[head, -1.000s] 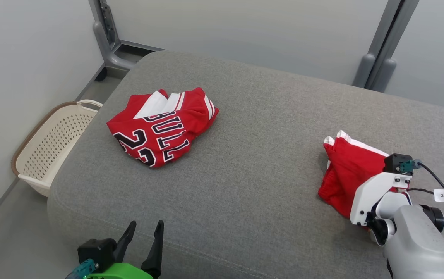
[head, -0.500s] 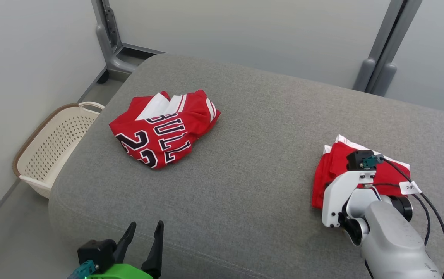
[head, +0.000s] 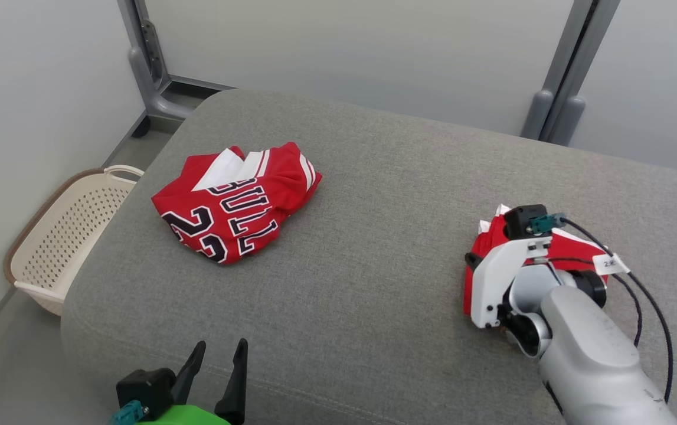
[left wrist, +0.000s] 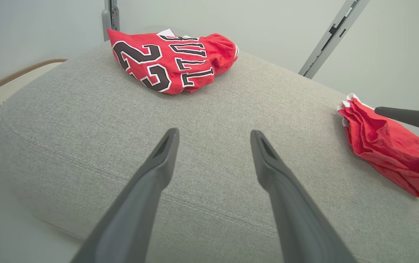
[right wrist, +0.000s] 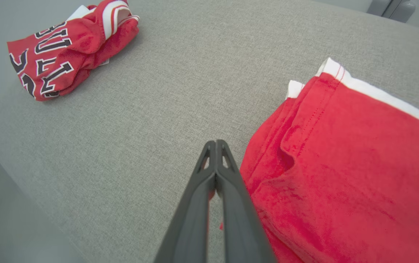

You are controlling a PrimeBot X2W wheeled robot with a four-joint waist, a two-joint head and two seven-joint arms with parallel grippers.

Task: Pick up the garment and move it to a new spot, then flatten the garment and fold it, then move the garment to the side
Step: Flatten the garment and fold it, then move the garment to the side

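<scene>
A folded red garment (head: 568,245) with white trim lies on the right of the grey cushion (head: 373,248); it also shows in the left wrist view (left wrist: 384,146) and the right wrist view (right wrist: 341,153). My right gripper (right wrist: 215,143) is shut, its fingers low along the garment's left edge with no cloth visibly between them. In the head view its white wrist covers most of the garment. A crumpled red jersey (head: 232,203) with black numbers lies at the far left. My left gripper (head: 221,345) stands open over the cushion's front edge, holding nothing.
A cream perforated basket (head: 61,236) sits on the floor left of the cushion. Grey metal posts (head: 143,65) stand behind it against pale walls. The right arm's black cable (head: 639,295) loops beside the wrist. Bare cushion lies between the two red pieces.
The right arm has swung left and further over the folded garment, hiding more of it; the garment looks pushed slightly left. The head view has shifted a little. The left gripper has stayed put.
</scene>
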